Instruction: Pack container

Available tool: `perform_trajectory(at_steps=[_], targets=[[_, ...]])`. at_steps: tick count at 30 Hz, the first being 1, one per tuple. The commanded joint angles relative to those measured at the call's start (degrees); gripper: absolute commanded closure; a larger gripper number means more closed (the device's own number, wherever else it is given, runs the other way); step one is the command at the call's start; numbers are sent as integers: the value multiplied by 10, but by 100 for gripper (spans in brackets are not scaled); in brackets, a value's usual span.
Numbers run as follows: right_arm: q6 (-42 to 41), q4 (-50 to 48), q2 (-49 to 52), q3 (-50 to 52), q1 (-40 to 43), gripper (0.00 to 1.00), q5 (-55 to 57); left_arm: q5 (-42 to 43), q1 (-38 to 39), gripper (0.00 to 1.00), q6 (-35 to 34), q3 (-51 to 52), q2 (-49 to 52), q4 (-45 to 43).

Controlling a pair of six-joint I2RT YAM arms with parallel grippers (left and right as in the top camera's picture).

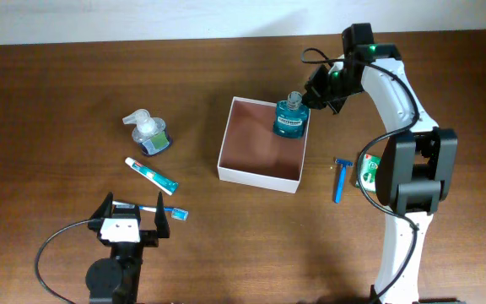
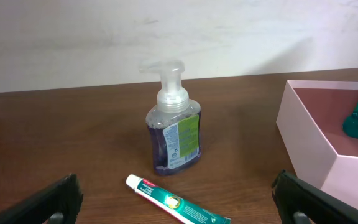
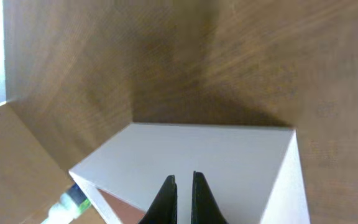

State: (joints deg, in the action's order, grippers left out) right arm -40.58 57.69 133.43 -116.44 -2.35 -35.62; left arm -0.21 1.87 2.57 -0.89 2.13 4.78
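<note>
**Dark wood surface, pale wall behind: one bottle in the box**

At the middle of the surface (image 1: 74, 76), slightly right, the container (image 1: 256, 139) is seen lying open-topped, with white walls and a pinkish-brown floor. A teal mouthwash bottle (image 1: 289, 118) is stood upright in its far right corner, close against the walls. The rest of the floor is left bare.

Just beyond that corner, the right tool (image 1: 309, 100) is held at the bottle's neck. From the right wrist its dark fingers (image 3: 168, 199) are shown pressed almost together, only a slit between them and nothing seen in it, above the container's white outer wall.

Right of the container, a blue razor (image 1: 341, 179) is laid flat. A green packet (image 1: 368, 171) is found beside it, partly hidden under the right arm.

Left of the container, well apart, a clear pump bottle (image 1: 148, 133) is stood upright, and a toothpaste tube (image 1: 151, 175) is laid nearer the front edge. Nearer still, the left tool (image 1: 133, 218) is held spread wide and pinching nothing, with a toothbrush (image 1: 175, 212) laid across at its fingertips.
</note>
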Motion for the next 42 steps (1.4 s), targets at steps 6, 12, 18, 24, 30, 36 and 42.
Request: perform_trajectory(at_steps=[6,12,18,24,30,36,42], targets=[[25,-9,1,1,39,96,59,-1,2,1,-3,3,-2,0],[29,52,1,1,91,96,59,-1,2,1,-3,3,-2,0],[59,133,1,3,78,96,59,-1,2,1,-3,3,-2,0],[49,148,1,19,32,96,54,-1,2,1,-3,3,-2,0],[11,94,1,19,4,96,16,-1,2,1,-3,3,-2,0],[12,65,1,19,13,96,18,-1,2,1,-3,3,-2,0],[25,48,1,19,18,96,17,-1,2,1,-3,3,-2,0]])
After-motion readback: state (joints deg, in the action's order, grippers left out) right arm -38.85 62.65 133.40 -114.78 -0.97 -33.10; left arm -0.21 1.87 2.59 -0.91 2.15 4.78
